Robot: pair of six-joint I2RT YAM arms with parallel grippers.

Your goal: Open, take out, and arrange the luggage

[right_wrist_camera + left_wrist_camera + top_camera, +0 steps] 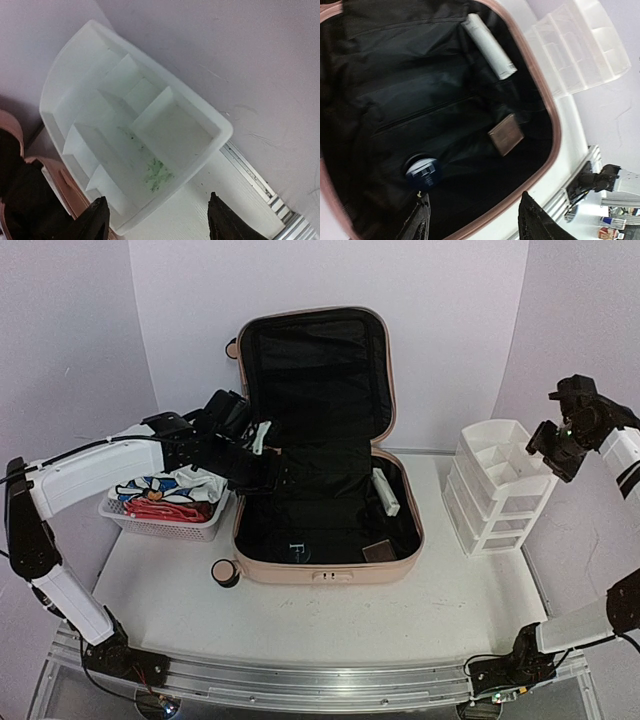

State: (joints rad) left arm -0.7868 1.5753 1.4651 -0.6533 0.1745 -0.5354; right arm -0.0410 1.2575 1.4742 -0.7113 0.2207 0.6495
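Luggage point(280, 570) lies open on the tabletop point(400, 625), its lid standing straight up at the back and black lining showing all round. It sits directly beneath the left end effector point(268, 472), which hangs over the left side of the lower shell. The jaws are parted and there's nothing between them.

Look under that end effector. A dark blue round lid point(422, 172) sits just ahead of its left finger. A flat brown square point(506, 134) lies further ahead, over toward the right finger. Furthest ahead, a white tube point(487, 45) rests against the shell's wall.

Out to the left of the end effector, just beside the luggage, is a white basket point(165, 528) stuffed with colourful cloth.

Now the other side. The right end effector point(160, 222) is well apart from the luggage, poised over the white drawer organizer point(210, 120). Its jaws are spread wide and they're empty. The top tray's compartments lie ahead of the fingertips, off toward the left finger. There's a pale green smudge point(156, 174) in the nearest one, though I can't make out what it is.
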